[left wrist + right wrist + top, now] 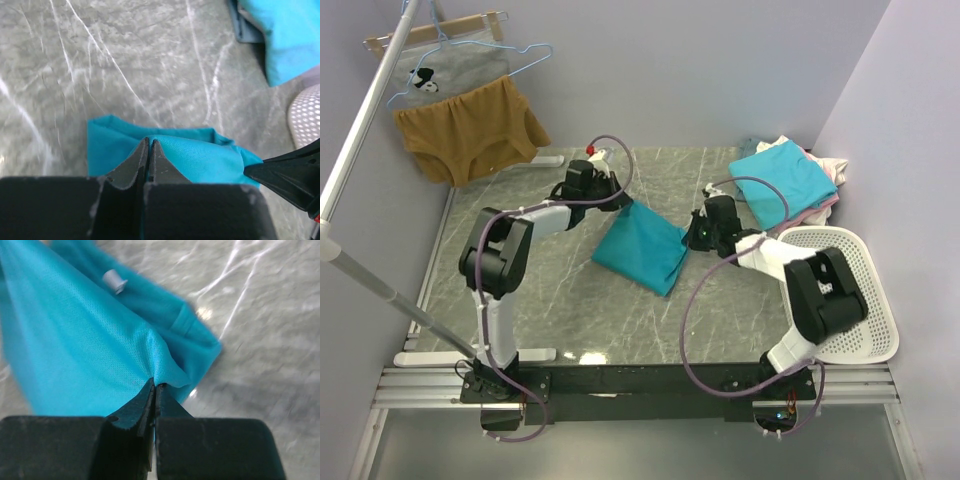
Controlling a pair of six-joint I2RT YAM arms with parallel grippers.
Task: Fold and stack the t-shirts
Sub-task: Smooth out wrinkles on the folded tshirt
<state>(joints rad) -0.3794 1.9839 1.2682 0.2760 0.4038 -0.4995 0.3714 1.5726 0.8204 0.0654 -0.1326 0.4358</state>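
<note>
Nearest me, a white perforated plastic basket (pixel 860 300) sits at the near right corner of the grey marbled worktop (pixel 550 290). At the middle of the worktop is the folded teal cotton t-shirt (pixel 638 248), a nearly square packet turned like a diamond. My left fingers (pixel 149 144) are clenched on its far left corner. My right fingers (pixel 154 387) are pinched tight on its right corner, with a small ridge of cloth bunched at their tips. The edge drawn between them runs diagonally, from far left down to near right, and that seems the slightly longer axis. The rest of the cloth lies toward the near edge. I cannot tell which end is the neck.

Farther off, in the far right corner, a lighter turquoise t-shirt (pixel 782 180) lies folded on top of pink and white t-shirts (pixel 832 170). Beyond the far left corner, a mustard-brown garment (pixel 470 135) and a grey printed garment (pixel 445 72) hang on hangers.
</note>
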